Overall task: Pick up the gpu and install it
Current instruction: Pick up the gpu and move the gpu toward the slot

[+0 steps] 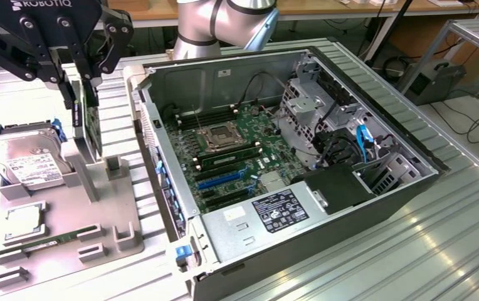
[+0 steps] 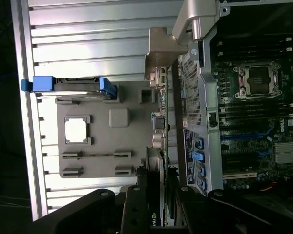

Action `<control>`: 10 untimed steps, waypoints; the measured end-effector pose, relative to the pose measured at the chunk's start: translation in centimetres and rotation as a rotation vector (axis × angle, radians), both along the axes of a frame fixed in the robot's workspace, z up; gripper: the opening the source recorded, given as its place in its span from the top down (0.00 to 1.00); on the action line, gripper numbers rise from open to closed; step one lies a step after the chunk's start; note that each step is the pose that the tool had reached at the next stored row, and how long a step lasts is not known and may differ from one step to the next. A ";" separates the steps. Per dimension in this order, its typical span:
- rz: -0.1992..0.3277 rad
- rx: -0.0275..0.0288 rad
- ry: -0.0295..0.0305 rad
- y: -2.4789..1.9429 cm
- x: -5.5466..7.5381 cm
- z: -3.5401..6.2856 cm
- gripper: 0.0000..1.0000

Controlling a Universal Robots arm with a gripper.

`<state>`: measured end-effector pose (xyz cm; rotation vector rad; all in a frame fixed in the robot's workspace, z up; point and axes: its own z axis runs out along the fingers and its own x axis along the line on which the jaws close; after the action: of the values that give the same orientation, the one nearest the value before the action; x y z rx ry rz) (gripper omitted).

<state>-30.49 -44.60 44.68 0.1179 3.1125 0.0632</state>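
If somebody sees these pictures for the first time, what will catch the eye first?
First, the open computer case, lying on its side in the middle of the exterior view with its green motherboard bare. Then the black hand at the exterior view's upper left, gripping the gpu on edge over the grey tray, where a hard drive rests.

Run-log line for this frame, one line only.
gripper: shut on gpu | gpu: upright, above fixture tray | computer case: open, gpu not yet inside
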 end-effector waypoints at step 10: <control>0.000 -0.0012 0.0000 0.00 2.2 -0.18 0.74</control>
<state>-28.28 -44.60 44.50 0.1179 3.1125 0.0613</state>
